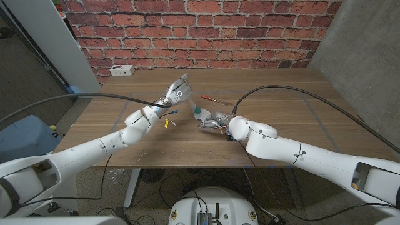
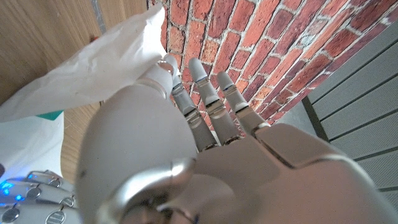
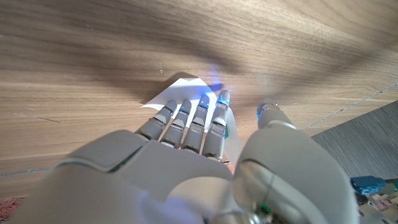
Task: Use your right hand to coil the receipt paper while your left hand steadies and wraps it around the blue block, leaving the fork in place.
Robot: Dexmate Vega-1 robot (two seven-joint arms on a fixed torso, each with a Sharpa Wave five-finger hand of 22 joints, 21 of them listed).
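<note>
The left hand (image 1: 177, 92) pinches the receipt paper (image 2: 93, 59) aloft (thin, floppy, tearable); the right hand (image 1: 215, 120) presses fingers together on its near end.

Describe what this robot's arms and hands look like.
Both arms are glossy white, rounded shells in jointed segments, each trailed by a thick black cable. The left hand and right hand are silver-grey metal with segmented fingers; small blue lights glow at the right hand's fingertips, and thin coloured wires show at the left wrist.

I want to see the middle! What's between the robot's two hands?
In the head view, the paper stretches from the raised left hand down to the right hand, over wooden table.
</note>
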